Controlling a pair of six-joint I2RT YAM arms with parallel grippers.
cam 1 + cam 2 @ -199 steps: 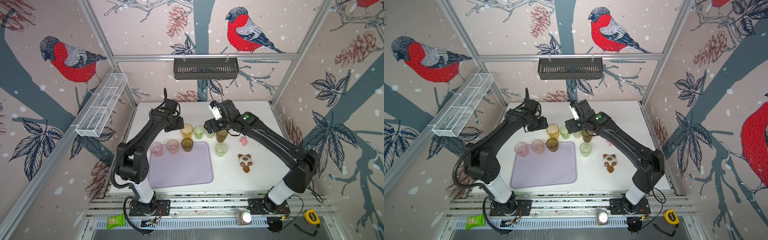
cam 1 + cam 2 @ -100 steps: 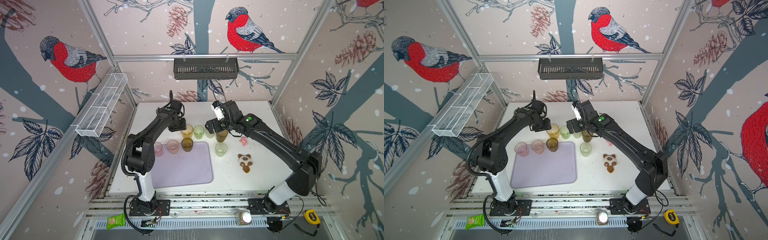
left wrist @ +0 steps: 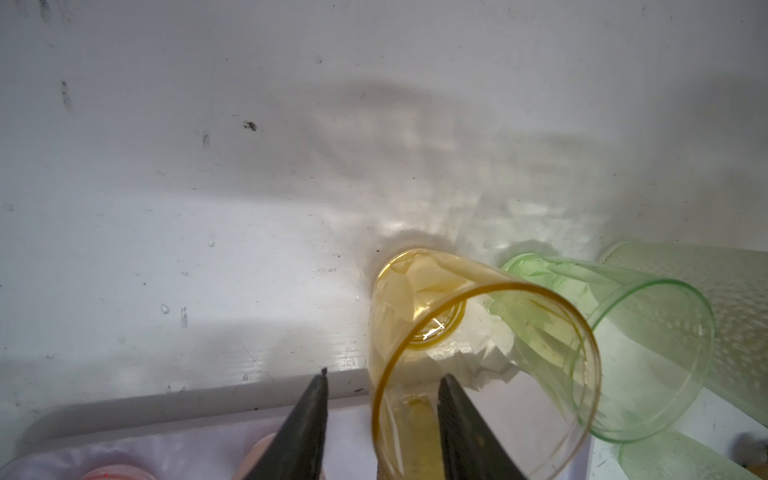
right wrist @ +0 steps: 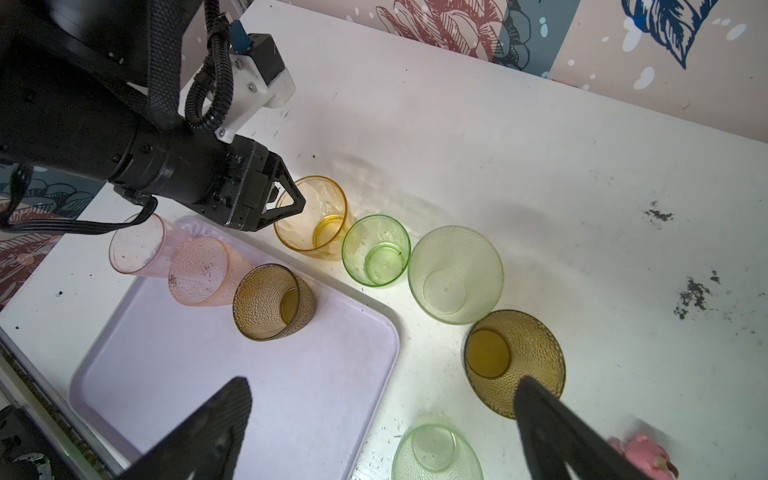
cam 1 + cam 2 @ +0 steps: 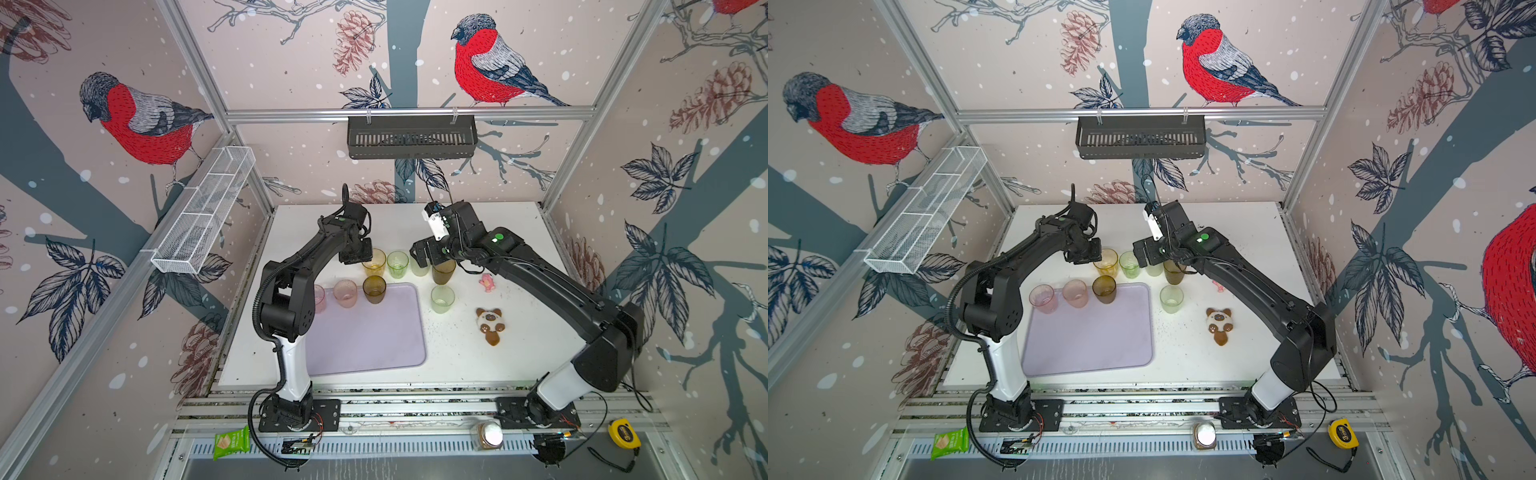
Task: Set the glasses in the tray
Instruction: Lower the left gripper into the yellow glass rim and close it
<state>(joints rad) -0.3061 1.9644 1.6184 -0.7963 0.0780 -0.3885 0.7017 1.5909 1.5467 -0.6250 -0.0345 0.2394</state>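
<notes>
Left pincer (image 3: 383, 372) astride amber glass (image 3: 415, 291) rim, unclosed | right pincer (image 4: 382, 384) spread | pink glass (image 5: 321, 297) half-hidden

Near half of the lavender tray (image 5: 365, 345) lies bare, open from above. Two pink tumblers (image 5: 345, 293) and a brown tumbler (image 5: 374, 289) line its far edge. Just beyond, four tumblers (image 5: 397, 264) stand close together in a row; far table (image 5: 395, 220) is open.

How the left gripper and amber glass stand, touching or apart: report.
Apart. Left wrist view: left gripper straddles the amber glass wall, gap either side.
</notes>
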